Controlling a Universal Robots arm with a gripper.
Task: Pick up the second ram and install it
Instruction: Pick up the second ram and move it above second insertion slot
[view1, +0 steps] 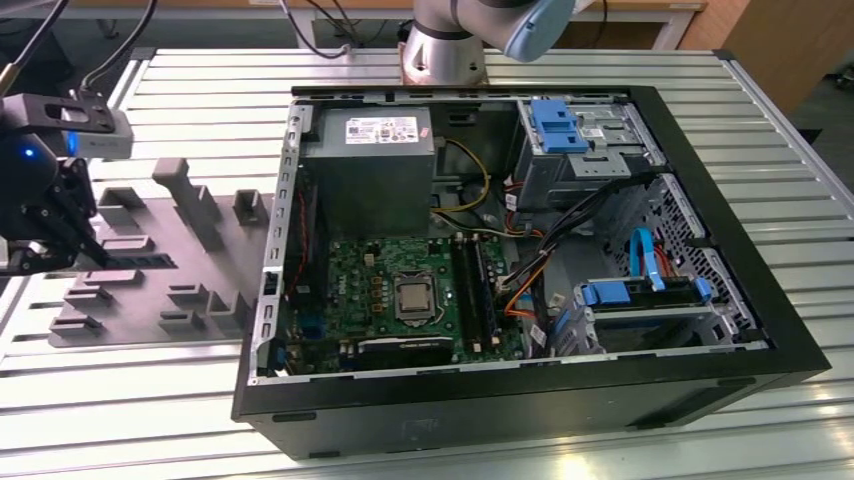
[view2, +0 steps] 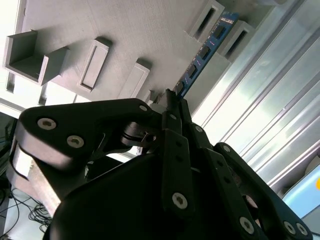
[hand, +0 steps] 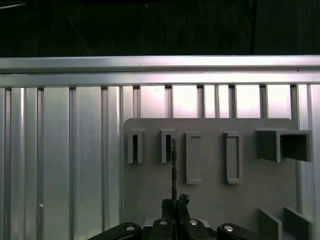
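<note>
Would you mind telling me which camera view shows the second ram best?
The second wrist view: the second ram shows its blue face and black chips, running out from the gripper. The first wrist view shows it edge-on, a thin dark line. The exterior view shows a small dark strip on the grey tray.

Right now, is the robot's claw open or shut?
Shut: in the second wrist view the gripper pinches one end of the second ram.

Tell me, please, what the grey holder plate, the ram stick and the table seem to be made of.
The grey holder plate looks like plastic, perhaps printed: matte, uniform grey. The second ram is a blue circuit board with black chips. The table is metal, probably aluminium: bright ribbed slats with reflections.
</note>
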